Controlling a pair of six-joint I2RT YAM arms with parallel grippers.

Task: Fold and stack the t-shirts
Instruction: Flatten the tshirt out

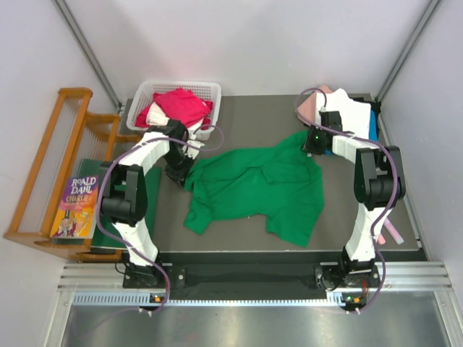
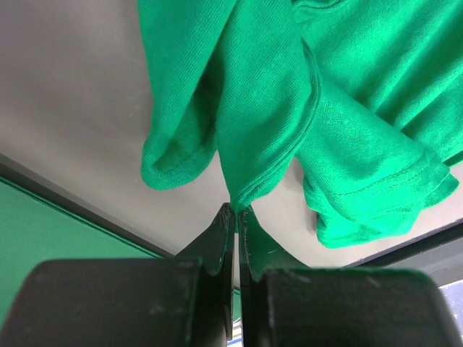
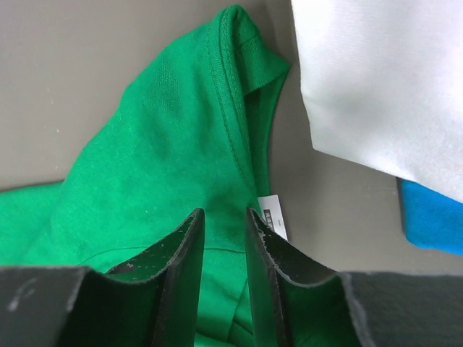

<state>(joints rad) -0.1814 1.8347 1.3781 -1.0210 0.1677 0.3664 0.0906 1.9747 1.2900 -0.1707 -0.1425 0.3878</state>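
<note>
A bright green t-shirt [image 1: 253, 189] lies crumpled across the middle of the dark table. My left gripper [image 1: 179, 173] is at its left edge, and the left wrist view shows the left gripper [image 2: 236, 208] shut on a hanging fold of the green t-shirt [image 2: 260, 108]. My right gripper [image 1: 312, 141] hovers over the shirt's far right corner. There the right gripper [image 3: 223, 213] stands open above the green cloth [image 3: 166, 144], next to the white neck label [image 3: 273, 217]. Nothing is gripped between its jaws.
A white basket [image 1: 145, 92] at the back left holds a red t-shirt [image 1: 179, 105]. Pink, white [image 3: 376, 87] and blue [image 3: 430, 217] t-shirts are stacked at the back right [image 1: 351, 108]. A wooden rack [image 1: 43, 166], a book [image 1: 76, 206] and a dark green mat [image 2: 43, 238] lie left of the table.
</note>
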